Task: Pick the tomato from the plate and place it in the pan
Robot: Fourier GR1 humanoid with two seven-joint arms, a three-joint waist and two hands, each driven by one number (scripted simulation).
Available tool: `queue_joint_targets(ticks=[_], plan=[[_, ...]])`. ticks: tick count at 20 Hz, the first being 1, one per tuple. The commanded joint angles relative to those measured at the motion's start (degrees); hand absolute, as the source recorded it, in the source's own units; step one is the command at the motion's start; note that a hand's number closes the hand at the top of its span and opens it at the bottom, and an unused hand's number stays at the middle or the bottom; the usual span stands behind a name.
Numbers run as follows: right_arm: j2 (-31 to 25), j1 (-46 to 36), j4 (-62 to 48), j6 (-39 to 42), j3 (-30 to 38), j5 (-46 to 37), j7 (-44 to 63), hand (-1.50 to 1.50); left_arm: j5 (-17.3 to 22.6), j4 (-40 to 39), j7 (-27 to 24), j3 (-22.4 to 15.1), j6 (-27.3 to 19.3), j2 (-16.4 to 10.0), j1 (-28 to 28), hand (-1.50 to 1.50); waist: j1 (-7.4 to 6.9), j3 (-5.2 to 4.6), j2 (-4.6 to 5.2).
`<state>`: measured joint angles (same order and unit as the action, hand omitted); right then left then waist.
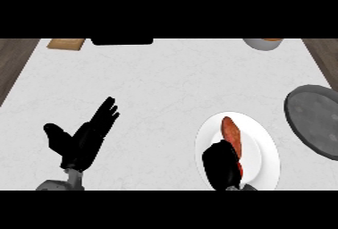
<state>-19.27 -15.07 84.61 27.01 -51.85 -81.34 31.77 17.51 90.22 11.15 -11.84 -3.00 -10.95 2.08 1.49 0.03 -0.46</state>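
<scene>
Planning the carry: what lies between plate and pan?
Nothing; the head view shows only a strip of bare white counter between the plate and the pan.

The left hand point(84, 138) hangs over the near left part of the desk. It is open, with fingers straight and slanting toward the far right and the thumb spread to the left. A short piece of grey forearm point(63, 182) shows below it. The right hand point(221, 165) sits by the desk's near edge, right of the middle, fingers curled round the tomato's point(232, 132) near end.
</scene>
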Motion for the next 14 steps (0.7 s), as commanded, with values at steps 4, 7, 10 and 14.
queue_joint_targets(ticks=[4, 7, 10, 14], plan=[[-2.4, 16.6, 19.4, -19.5, 10.2, 11.8, -0.8, 1.50, 0.7, 0.2, -0.6, 2.7, -1.4, -0.6, -2.2, 0.00, 4.91, 0.25, -0.77], [-8.0, 18.8, 29.5, -26.9, 15.5, 13.0, -2.8, 1.50, 0.7, 1.5, 0.2, 2.1, -1.4, -0.4, -2.6, 0.00, 4.04, 0.17, -0.88], [-10.4, 25.8, 38.6, -33.6, 18.1, 15.6, -3.6, 1.50, 0.4, 1.3, -0.7, 2.5, -1.0, -1.0, -2.8, 0.00, 3.94, 0.16, -0.71], [-11.7, 34.7, 46.4, -41.7, 23.9, 26.1, -7.9, 1.50, 1.0, 1.6, -0.3, 2.4, -0.1, -1.1, -3.0, 0.00, 3.31, 0.28, -0.36]])
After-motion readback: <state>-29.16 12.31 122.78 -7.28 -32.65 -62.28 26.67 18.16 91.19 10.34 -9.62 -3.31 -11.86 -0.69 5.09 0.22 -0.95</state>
